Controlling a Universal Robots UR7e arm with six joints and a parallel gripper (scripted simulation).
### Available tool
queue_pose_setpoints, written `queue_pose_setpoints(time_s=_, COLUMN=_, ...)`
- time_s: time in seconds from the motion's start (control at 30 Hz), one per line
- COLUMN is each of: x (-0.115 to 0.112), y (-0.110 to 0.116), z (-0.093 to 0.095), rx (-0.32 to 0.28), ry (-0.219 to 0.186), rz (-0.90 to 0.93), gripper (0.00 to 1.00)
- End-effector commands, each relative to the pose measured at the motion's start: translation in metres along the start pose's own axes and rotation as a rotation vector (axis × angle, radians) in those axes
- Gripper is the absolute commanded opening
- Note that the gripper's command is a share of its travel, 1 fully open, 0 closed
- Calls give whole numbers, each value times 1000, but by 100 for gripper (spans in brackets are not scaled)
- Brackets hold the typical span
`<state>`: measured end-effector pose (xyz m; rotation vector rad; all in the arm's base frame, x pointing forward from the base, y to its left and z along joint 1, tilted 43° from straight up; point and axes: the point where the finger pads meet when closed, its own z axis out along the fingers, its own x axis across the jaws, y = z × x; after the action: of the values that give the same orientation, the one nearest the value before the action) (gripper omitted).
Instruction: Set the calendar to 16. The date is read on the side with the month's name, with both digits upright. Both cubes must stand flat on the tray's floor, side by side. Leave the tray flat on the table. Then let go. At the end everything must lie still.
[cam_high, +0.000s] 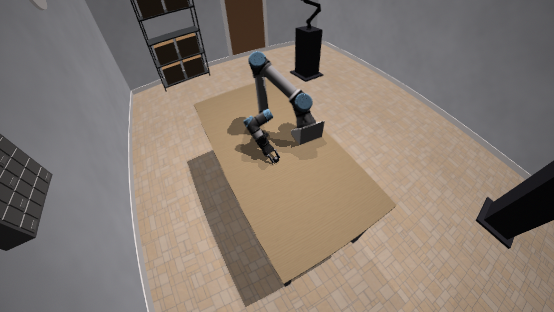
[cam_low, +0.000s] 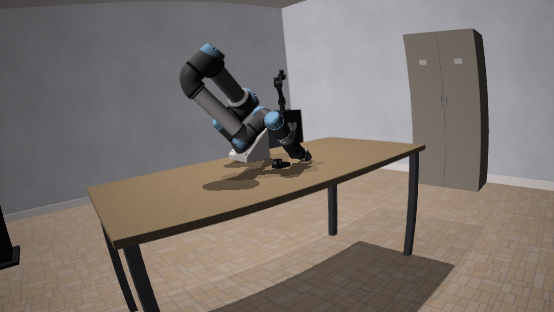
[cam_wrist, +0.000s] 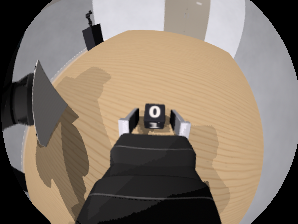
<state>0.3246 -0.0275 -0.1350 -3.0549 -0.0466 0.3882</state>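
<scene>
A robot arm (cam_high: 281, 80) (cam_low: 217, 107) bends low over a wood-toned tabletop (cam_high: 320, 200) (cam_low: 165, 200) (cam_wrist: 230, 105), its end effector (cam_high: 274, 159) (cam_low: 307, 156) (cam_wrist: 154, 115) spread wide, the two fingers apart and gripping nothing. In the wrist view, a black cube (cam_wrist: 154, 113) sits at 12 o'clock from the dark gripper housing (cam_wrist: 152, 165), between the fingers, with a gap on either side. A white 0 shows upright on its upper face, a 1 on the face below it. The arm's wedge-shaped mount (cam_high: 311, 133) (cam_low: 259, 146) (cam_wrist: 46, 110) stands at 10 o'clock from the cube in that view, well apart from it. Seen from the exterior, a small dark item (cam_low: 279, 163) lies on the tabletop near the end effector, toward 8 o'clock; its details are too small to tell. A tall cabinet (cam_low: 445, 125) rises at 2 o'clock, beyond the table. From the top, a shelf rack (cam_high: 172, 36) stands at 11 o'clock from the end effector, against the wall.
</scene>
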Motion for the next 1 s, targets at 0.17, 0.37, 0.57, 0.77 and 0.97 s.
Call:
queue_pose_setpoints(time_s=0.17, x=0, y=0, z=0, rx=0, ry=1, rz=0, gripper=100)
queue_pose_setpoints(time_s=0.37, x=0, y=0, z=0, rx=0, ry=1, rz=0, gripper=100)
queue_pose_setpoints(time_s=0.57, x=0, y=-1, z=-1, rx=0, ry=1, rz=0, gripper=100)
queue_pose_setpoints(time_s=0.77, x=0, y=-8, z=-8, rx=0, ry=1, rz=0, gripper=100)
queue_pose_setpoints(time_s=0.97, x=0, y=-21, z=-21, rx=0, ry=1, rz=0, gripper=100)
